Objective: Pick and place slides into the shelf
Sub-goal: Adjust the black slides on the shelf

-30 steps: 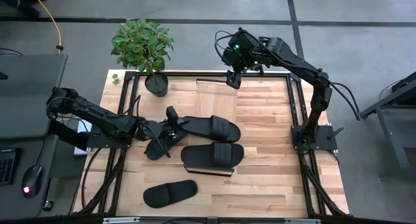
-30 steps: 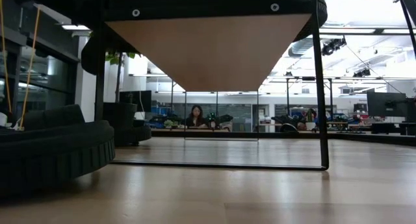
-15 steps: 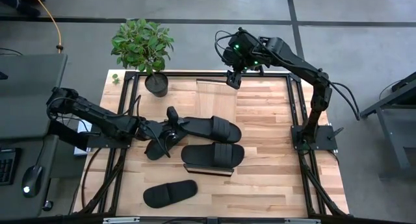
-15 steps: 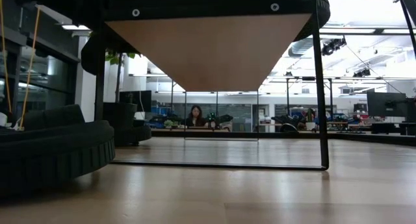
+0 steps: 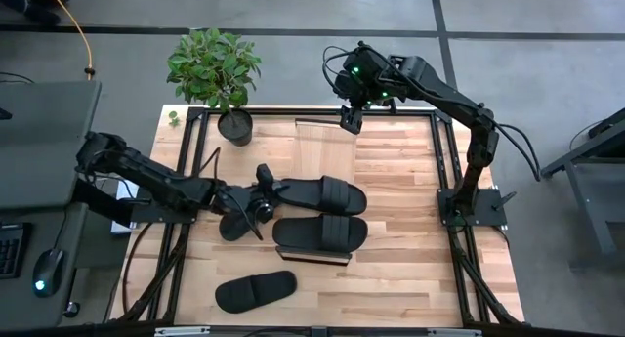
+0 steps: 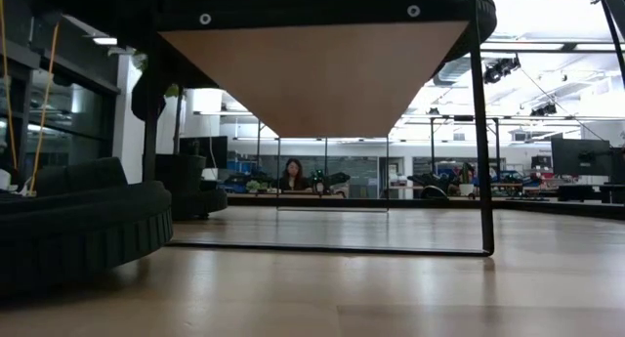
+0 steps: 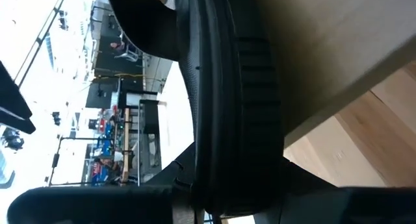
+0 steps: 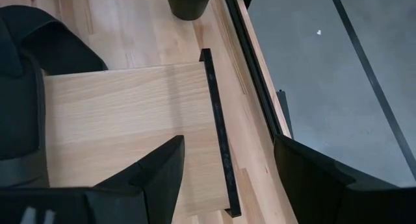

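Black ribbed rubber is filling the left wrist view, where the left hand (image 5: 256, 202) is clenching the heel end of a slide (image 5: 311, 193) on top of the shelf (image 5: 326, 132), toward 9 o'clock from the worktop's middle; in the high view its fingers are pinching that sandal's end. The shelf is running from 12 o'clock toward the centre of the light wood worktop (image 5: 410, 249), its plank mostly hidden under the sandals. A second slide (image 5: 320, 231) is lying just beside the first on its 6 o'clock side, at the shelf's near end, both pointing toward 3 o'clock. A third slide (image 5: 255, 291) is lying on the worktop near 7 o'clock, well apart from the others. Another dark sandal (image 5: 234, 223) is showing under the left hand, partly hidden. The right hand (image 5: 350, 117) is hanging above the shelf's far end at 12 o'clock, fingers spread and grasping nothing; its wrist view is looking down on bare plank. A potted plant (image 5: 215, 71) is standing at 11 o'clock.
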